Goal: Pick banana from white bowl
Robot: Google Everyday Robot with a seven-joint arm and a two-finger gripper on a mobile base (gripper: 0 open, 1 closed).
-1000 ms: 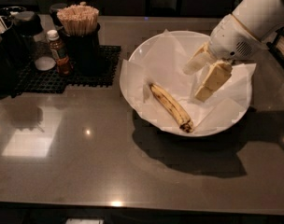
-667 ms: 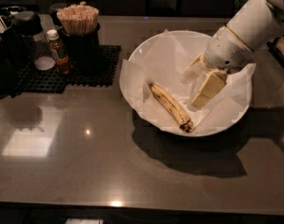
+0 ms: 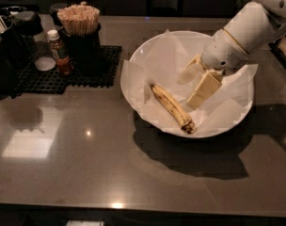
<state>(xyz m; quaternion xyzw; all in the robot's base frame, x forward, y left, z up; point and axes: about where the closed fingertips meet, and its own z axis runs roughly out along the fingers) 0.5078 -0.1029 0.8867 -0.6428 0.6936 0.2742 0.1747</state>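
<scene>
A spotted yellow banana (image 3: 172,107) with dark ends lies in the front left part of the large white bowl (image 3: 147,55), on its crinkled white paper lining. My gripper (image 3: 190,89) hangs over the bowl's middle, just right of the banana and not touching it. Its two pale yellow fingers (image 3: 204,89) are spread apart and point down and left toward the banana. Nothing is held between them. The white arm comes in from the upper right.
A black mesh mat (image 3: 63,72) at the left holds a dark cup of wooden stir sticks (image 3: 79,25), a small brown bottle (image 3: 58,53), a white lid and dark containers (image 3: 11,46). The grey-brown counter (image 3: 86,173) spreads in front of the bowl.
The gripper has moved a little left and lower inside the bowl, nearer the banana. The banana and the bowl have not moved.
</scene>
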